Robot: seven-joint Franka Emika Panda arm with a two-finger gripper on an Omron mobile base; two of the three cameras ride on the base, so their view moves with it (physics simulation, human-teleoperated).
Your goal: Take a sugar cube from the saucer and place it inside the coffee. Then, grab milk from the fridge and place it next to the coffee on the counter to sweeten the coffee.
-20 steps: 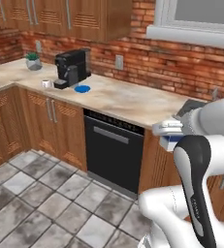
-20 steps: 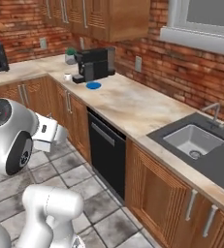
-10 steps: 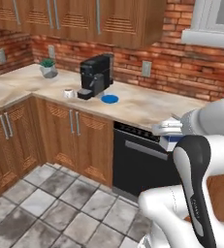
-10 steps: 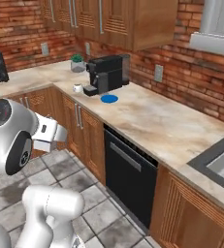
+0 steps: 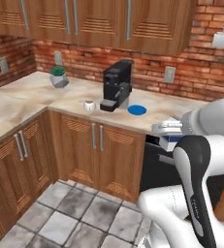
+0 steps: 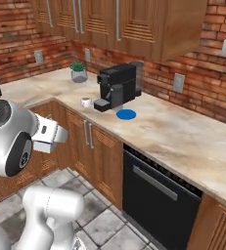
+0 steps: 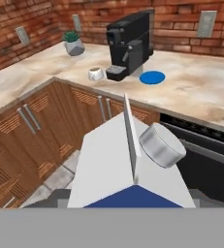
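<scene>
Milk carton (image 7: 133, 174) fills the lower middle of the hand view, its white gabled top and round grey cap toward the camera and a strip of its blue lower part at the bottom edge. It sits right where the end effector's fingers rise, so the end effector appears to be gripping it, jaws spread wide around its body, though the fingers themselves are hidden behind the carton. In the left base view the same carton (image 5: 169, 135) shows at about 3 o'clock, white above and blue below, carried at the end of the arm, out in front of the beige marble bench (image 5: 31, 94) and level with its edge.

On that bench the white coffee cup (image 7: 96, 74) stands at about 11 o'clock in the hand view, just beside the drip tray of the black coffee machine (image 7: 130, 43). The blue saucer (image 7: 152, 77) lies flat on the other side of the machine, near it. Any sugar cube is too small to make out. A small potted plant (image 7: 73, 42) stands further back, toward 10 o'clock, well apart from the cup.
</scene>
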